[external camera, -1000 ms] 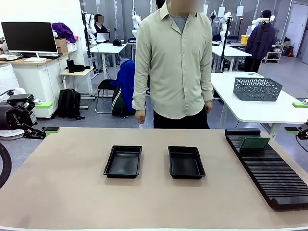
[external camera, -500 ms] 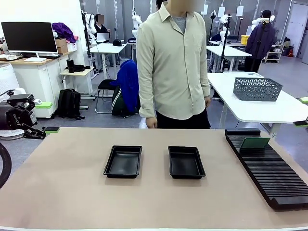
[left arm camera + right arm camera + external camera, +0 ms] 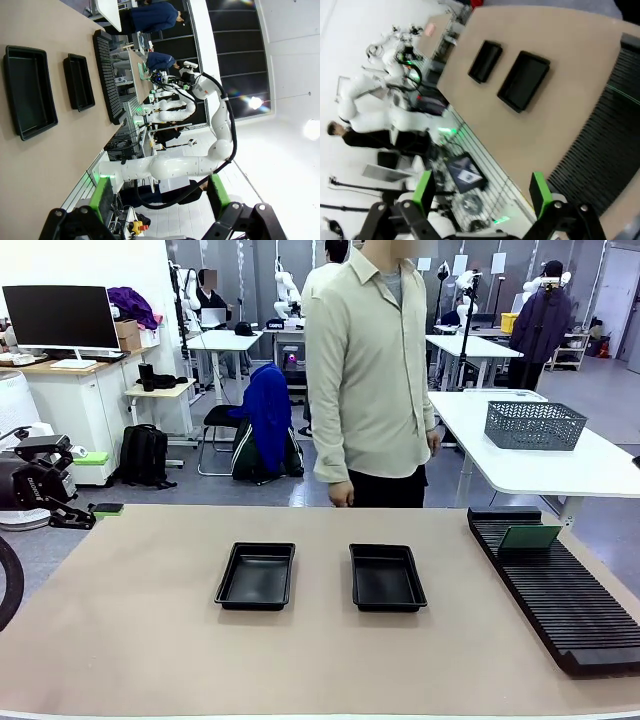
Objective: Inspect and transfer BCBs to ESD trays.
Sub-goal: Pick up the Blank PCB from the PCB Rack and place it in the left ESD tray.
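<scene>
Person [image 3: 370,370] sidestepping toward rack [image 3: 555,590], ESD trays [image 3: 256,575] sitting left of rack, left tool [image 3: 160,196] and right tool [image 3: 481,192] both spread apart.

left claw [image 3: 160,200] and right claw [image 3: 481,192] both spread wide.

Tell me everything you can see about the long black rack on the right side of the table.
The rack is a long, black, plastic-looking slab, ribbed with many parallel slots across its width. It lies flat on the tan table at the robot's right, running from near to far. One green board stands in a slot near its far end; the other slots look empty.
</scene>
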`<state>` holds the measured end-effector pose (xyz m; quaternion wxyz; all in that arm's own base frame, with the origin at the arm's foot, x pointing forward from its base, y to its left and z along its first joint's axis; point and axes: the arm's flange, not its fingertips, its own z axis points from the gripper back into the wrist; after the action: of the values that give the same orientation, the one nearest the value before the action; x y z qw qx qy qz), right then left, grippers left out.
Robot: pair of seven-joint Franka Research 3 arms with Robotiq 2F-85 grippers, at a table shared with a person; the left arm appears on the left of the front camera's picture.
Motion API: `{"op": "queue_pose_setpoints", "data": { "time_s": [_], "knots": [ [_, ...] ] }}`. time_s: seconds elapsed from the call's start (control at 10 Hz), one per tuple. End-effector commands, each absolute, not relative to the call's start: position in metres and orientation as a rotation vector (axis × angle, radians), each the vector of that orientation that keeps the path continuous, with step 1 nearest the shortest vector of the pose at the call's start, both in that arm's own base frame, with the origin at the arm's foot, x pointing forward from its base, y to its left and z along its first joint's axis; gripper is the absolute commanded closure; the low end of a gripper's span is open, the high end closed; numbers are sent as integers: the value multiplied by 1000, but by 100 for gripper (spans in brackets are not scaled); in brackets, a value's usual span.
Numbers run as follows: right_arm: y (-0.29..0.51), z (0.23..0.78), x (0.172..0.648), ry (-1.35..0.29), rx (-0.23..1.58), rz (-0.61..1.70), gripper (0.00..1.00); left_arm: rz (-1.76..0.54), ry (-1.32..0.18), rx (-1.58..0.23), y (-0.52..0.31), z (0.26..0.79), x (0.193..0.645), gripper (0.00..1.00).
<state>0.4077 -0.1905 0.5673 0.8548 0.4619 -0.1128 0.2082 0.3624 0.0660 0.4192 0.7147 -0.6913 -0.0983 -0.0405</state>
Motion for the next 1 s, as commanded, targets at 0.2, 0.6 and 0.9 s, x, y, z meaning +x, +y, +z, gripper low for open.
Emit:
{"op": "queue_pose_setpoints", "data": {
  "time_s": [0.2, 0.6, 0.9],
  "knots": [
    [-182, 611, 432, -301, 604, 778, 0, -87, -222, -1526, 66, 419, 361, 0],
    [-159, 632, 455, -300, 311, 1129, 0, -87, -222, -1526, 66, 419, 361, 0],
    [-138, 638, 460, -287, 129, 1446, 0, -87, -222, -1526, 66, 419, 361, 0]
  ]
}}
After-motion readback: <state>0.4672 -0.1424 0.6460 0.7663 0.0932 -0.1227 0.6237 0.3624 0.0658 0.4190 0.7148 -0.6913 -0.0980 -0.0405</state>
